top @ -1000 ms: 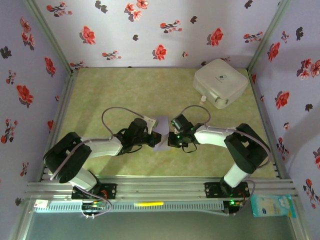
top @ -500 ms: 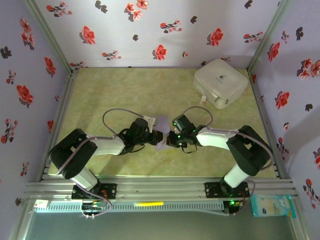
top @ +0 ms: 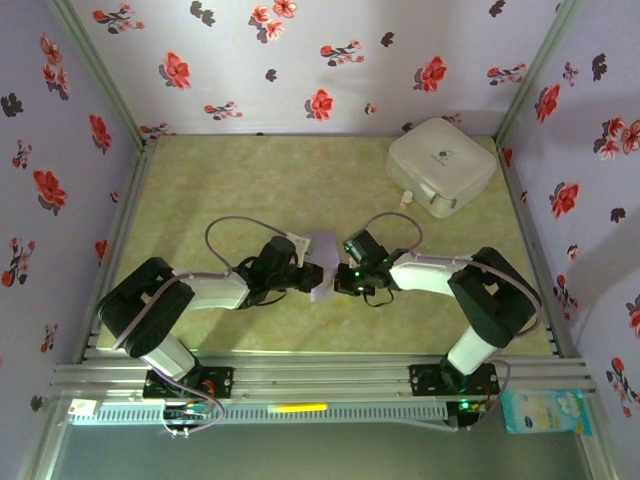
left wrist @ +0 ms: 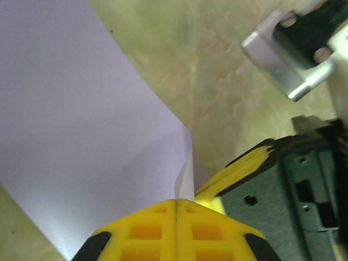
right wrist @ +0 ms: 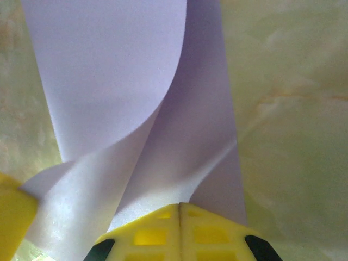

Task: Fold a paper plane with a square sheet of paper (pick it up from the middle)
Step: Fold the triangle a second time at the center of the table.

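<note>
Floral-papered walls (top: 300,60) closed in the scene on three sides, and a mottled green tabletop (top: 250,180) spread between them. The left arm (top: 190,295) and the right arm (top: 450,275) reached inward from the near edge and met nose to nose near the middle of the tabletop, slightly toward the near side. A white rounded box (top: 441,165) sat at the far right corner, well apart from both arms.

Between the two arms was the square sheet of paper (top: 322,268) — pale lavender, plain, partly bent over on itself rather than flat. From above it showed as a narrow strip running from far to near, caught between the two wrists.

The left gripper (top: 308,275) came at the sheet from the left. In its wrist view the left gripper (left wrist: 175,204) had its yellow fingers pressed together, with a corner of the sheet (left wrist: 81,136) pinched in the seam; the paper fanned up and to the left from there, above the tabletop. A yellow finger of the other gripper (left wrist: 239,168) showed just beside it on the right.

The right gripper (top: 340,275) came from the right. In its own view the right gripper (right wrist: 180,206) was likewise closed on the sheet (right wrist: 119,81), which rose straight ahead of it in two layers — the upper one curling over to the left.

A small white bottle (top: 406,199) stood just beside the box.
</note>
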Controlling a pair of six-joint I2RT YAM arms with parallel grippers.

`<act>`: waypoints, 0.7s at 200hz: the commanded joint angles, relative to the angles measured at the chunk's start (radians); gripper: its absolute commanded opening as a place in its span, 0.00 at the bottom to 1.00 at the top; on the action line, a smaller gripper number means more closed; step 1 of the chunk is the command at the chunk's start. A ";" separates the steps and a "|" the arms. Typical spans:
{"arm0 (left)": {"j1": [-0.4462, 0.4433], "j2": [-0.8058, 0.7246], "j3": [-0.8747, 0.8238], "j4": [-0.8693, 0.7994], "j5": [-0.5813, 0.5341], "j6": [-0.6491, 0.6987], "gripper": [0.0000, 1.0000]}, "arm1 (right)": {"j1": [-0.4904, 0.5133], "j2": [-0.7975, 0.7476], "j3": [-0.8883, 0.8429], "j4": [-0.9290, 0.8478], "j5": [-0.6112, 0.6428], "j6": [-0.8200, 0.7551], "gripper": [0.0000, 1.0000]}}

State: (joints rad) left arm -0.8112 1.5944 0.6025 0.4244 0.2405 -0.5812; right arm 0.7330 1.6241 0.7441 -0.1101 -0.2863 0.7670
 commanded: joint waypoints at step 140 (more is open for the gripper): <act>0.028 0.072 0.093 -0.122 -0.087 0.225 0.00 | -0.022 0.013 0.012 -0.114 0.029 -0.049 0.00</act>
State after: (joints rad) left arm -0.7910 1.6562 0.6613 0.3298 0.1978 -0.4107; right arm 0.7204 1.6241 0.7559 -0.1413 -0.2882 0.7391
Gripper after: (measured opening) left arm 0.044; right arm 0.046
